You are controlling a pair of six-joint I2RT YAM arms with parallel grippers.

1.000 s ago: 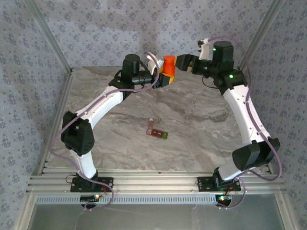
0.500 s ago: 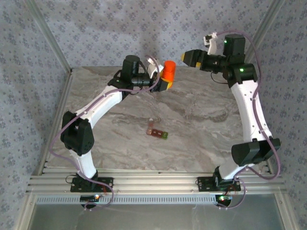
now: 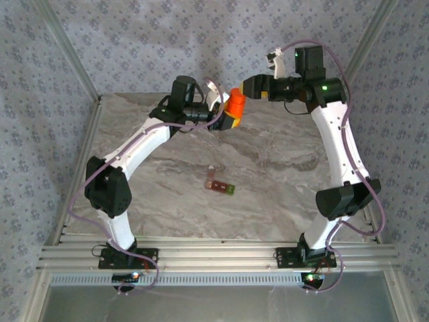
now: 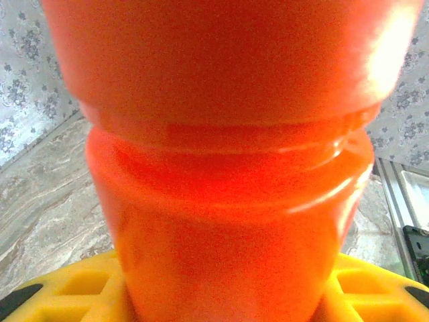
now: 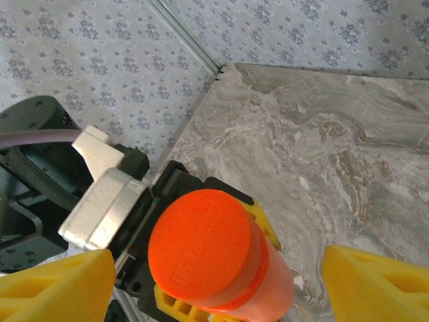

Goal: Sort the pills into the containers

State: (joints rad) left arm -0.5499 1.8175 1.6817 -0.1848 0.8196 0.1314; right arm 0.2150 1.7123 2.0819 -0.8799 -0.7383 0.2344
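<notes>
An orange pill bottle [image 3: 235,101] with its orange cap [image 5: 200,248] on is held upright above the far middle of the table. My left gripper [image 3: 230,119] is shut on its lower body, and yellow fingers [image 4: 64,295] show at both sides of the bottle [image 4: 228,201]. My right gripper [image 3: 255,87] hovers just right of and above the cap. It is open, with its yellow fingers [image 5: 57,285] spread wide on either side of the cap and not touching it. The containers [image 3: 220,184], a dark red-brown strip with a green end, lie flat at the table's middle.
The marbled table [image 3: 281,168] is walled by patterned panels at the back and sides, with the back left corner [image 5: 218,67] well off to the left of the bottle. The left arm's wrist and cable [image 5: 100,194] sit right beside the bottle.
The right gripper drew back up and to the right from the bottle, then came back to the cap. The left gripper kept hold of the bottle, almost still.
</notes>
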